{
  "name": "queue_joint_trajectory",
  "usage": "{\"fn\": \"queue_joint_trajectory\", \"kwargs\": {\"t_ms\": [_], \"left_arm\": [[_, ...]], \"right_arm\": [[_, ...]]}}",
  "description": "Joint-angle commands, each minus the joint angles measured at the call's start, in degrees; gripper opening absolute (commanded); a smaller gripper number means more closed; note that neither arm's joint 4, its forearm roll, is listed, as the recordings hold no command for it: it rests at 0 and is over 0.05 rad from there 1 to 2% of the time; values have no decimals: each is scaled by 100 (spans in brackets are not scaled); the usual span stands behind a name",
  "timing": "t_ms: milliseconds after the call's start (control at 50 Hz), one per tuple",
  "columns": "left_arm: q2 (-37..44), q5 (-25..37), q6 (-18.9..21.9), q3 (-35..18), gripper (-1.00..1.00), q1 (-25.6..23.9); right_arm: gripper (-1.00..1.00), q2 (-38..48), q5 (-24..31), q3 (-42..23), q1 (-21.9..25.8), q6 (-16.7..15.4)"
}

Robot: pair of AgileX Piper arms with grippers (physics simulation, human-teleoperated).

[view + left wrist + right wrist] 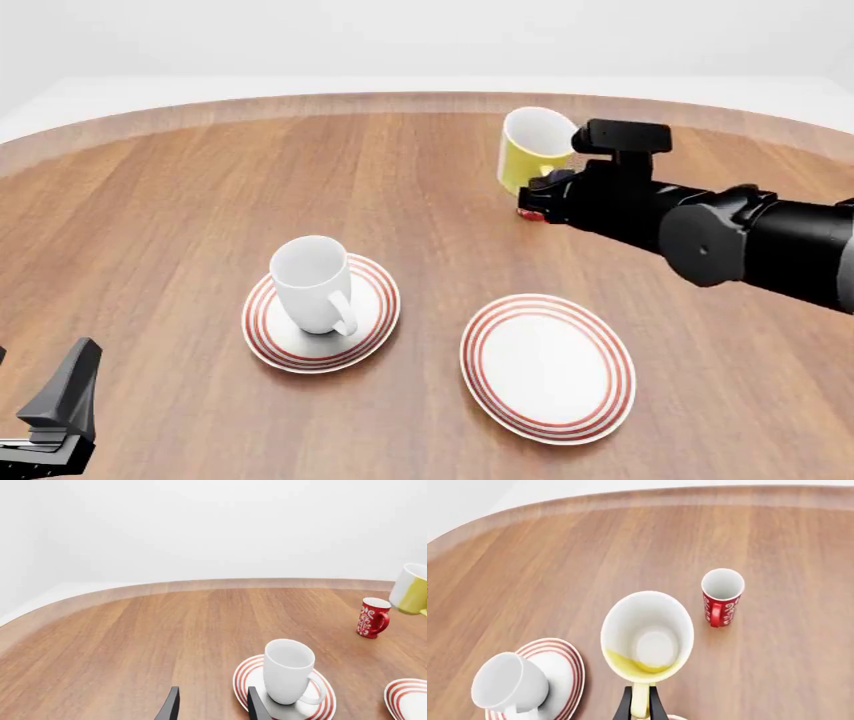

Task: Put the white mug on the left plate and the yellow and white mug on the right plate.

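- White mug [312, 282] stood upright on left plate [374, 328].
- Right gripper [639, 706] was clamped on yellow and white mug [531, 148] handle, lifted off the table; right plate [547, 365] bare.
- Left gripper [212, 707] hung apart, holding nothing.

Bench [174, 200]: wood grain, smooth, satin sheen. White mug [312, 284], yellow and white mug [534, 148], red cup [372, 617]: glazed ceramic look, glossy. Both plates [379, 322] [547, 366]: smooth, glazed. Fingers [255, 706]: matt black, plastic-like.
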Motion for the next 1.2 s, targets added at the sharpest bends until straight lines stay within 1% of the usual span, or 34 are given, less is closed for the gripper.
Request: {"fn": "queue_joint_trajectory", "kwargs": {"t_ms": [20,560,820,1200], "left_arm": [[0,0,0,0,100,0],[0,0,0,0,100,0],[0,0,0,0,100,0],[0,0,0,0,100,0]], "right_arm": [[-100,-507,0,437,-14,30],[-100,-1666,290,1320,36,76],[-100,-2266,536,1706,39,102],[-100,-2752,610,2267,17,138]]}}
